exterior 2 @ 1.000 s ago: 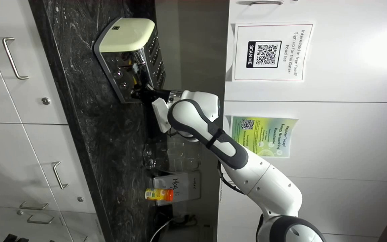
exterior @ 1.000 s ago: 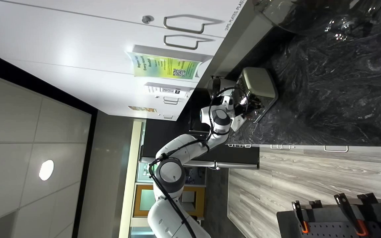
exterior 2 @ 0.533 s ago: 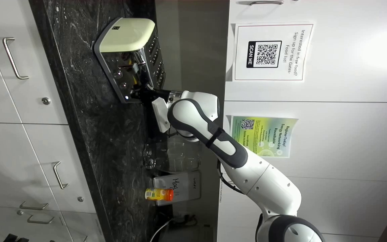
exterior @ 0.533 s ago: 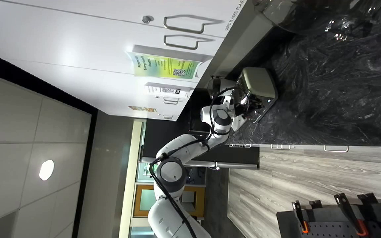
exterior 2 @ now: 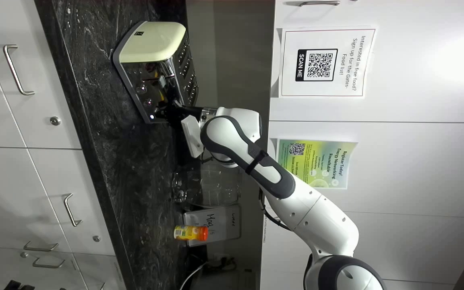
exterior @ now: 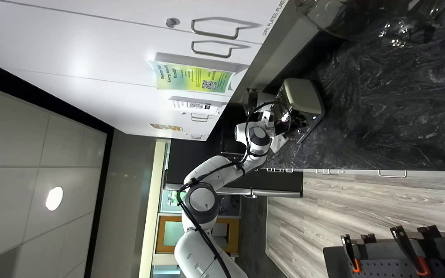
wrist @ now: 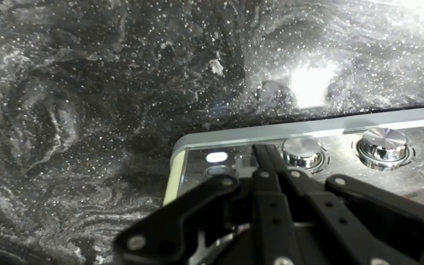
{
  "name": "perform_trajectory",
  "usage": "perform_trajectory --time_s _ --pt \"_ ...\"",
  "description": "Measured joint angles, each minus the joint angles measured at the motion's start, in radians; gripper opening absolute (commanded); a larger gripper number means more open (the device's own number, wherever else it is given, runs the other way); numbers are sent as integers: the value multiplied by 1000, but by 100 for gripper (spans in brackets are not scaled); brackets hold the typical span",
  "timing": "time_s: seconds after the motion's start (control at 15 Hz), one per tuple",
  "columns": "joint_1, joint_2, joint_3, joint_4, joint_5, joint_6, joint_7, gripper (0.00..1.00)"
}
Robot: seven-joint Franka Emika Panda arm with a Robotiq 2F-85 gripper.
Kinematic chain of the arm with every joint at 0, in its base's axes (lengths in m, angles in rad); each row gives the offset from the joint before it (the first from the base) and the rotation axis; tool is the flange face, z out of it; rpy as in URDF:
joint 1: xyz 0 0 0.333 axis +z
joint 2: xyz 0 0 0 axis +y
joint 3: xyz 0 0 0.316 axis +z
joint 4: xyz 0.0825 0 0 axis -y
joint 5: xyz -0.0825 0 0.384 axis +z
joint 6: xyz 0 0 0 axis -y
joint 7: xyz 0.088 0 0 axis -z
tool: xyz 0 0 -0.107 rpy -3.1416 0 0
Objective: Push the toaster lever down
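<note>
The toaster [exterior 2: 151, 42] has cream ends and a shiny metal front and stands on the dark counter; it also shows in an exterior view [exterior: 304, 96] and the wrist view [wrist: 344, 162]. My gripper [wrist: 265, 147] is shut and empty, its fingers together, low at the toaster's front face near one end. The fingers lie against or just over a light grey tab [wrist: 246, 171] that looks like the lever, low on the face; contact is partly hidden. In an exterior view the gripper [exterior 2: 163, 110] is at this same low corner. A white indicator light [wrist: 216, 157] is lit beside it.
Two silver knobs [wrist: 302, 147] sit beside the fingers. A similar light tab [exterior 2: 162, 81] shows higher on the front's other half. A glass vessel [exterior 2: 216, 187], a yellow bottle [exterior 2: 189, 233] and a small whiteboard [exterior 2: 228, 225] stand along the counter [exterior 2: 135, 181].
A white light has come on at the toaster's low front corner between one second and half a second ago. The arm has since shifted very slightly toward the counter. The toaster has not moved.
</note>
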Motion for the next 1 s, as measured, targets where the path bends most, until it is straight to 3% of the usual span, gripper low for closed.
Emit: perform_trajectory --time_s 0.53,1.0 --pt "67 -50 -82 -39 0 67 40 0" --pt "92 -313 -79 -252 0 64 45 0"
